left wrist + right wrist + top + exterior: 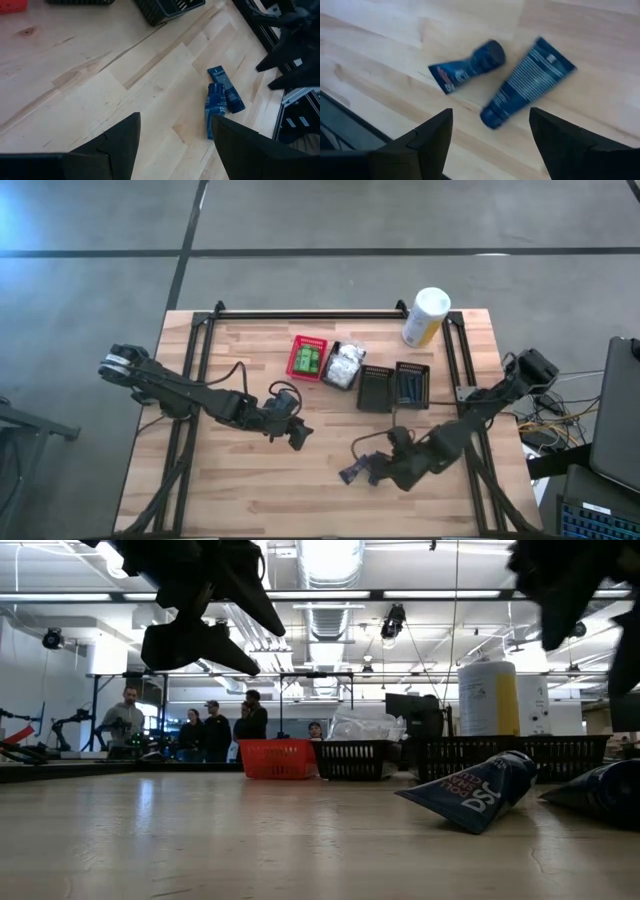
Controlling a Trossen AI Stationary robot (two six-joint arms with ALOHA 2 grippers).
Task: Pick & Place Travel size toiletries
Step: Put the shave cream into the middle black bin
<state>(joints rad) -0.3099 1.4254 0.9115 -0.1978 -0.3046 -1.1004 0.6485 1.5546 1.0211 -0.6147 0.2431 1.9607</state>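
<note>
Behind both arms, red basket (308, 357) holds green packets (306, 360).

Wooden table (250, 480) carries four baskets (308, 357), a canister (425, 317), two blue tubes (520, 85)

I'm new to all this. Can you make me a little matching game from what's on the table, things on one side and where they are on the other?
Things:
1. red basket
2. canister
3. blue tubes
4. white pouches

Places:
A. lying flat on bare wood by the right gripper
B. holding green packets
C. standing upright near a table corner
D. between the red basket and a black basket

Pairs: 1-B, 2-C, 3-A, 4-D
</note>
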